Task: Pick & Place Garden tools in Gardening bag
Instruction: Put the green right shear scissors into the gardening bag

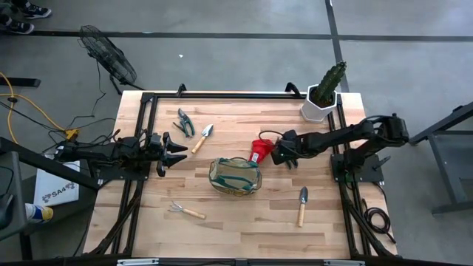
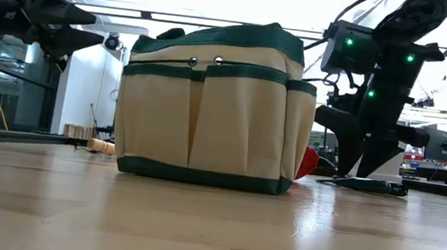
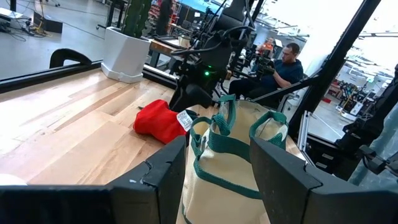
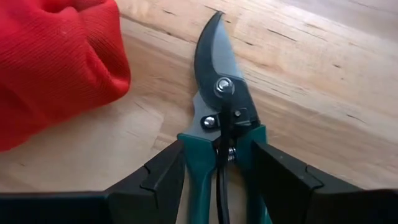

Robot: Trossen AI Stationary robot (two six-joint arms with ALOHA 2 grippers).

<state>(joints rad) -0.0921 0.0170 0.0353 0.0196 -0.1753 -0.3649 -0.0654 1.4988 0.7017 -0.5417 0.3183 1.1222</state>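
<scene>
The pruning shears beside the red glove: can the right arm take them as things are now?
Probably yes. The right gripper is open and already straddles the handles of the pruning shears. The red glove lies beside them, not over them.

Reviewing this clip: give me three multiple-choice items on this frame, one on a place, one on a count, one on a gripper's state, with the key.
1. Where is the cactus?
A. in the table's far right corner
B. inside the gardening bag
C. beside the hand rake

2. How many trowels lie on the table?
A. one
B. two
C. four

3. How does the right gripper stand?
A. shut on the red glove
B. out of view
C. open, straddling the pruning shears' handles

Key: 1 A, it stands at that corner. 2 B, one trowel by the far shears, another near right. 3 C, its fingers flank the pruning shears.
</scene>
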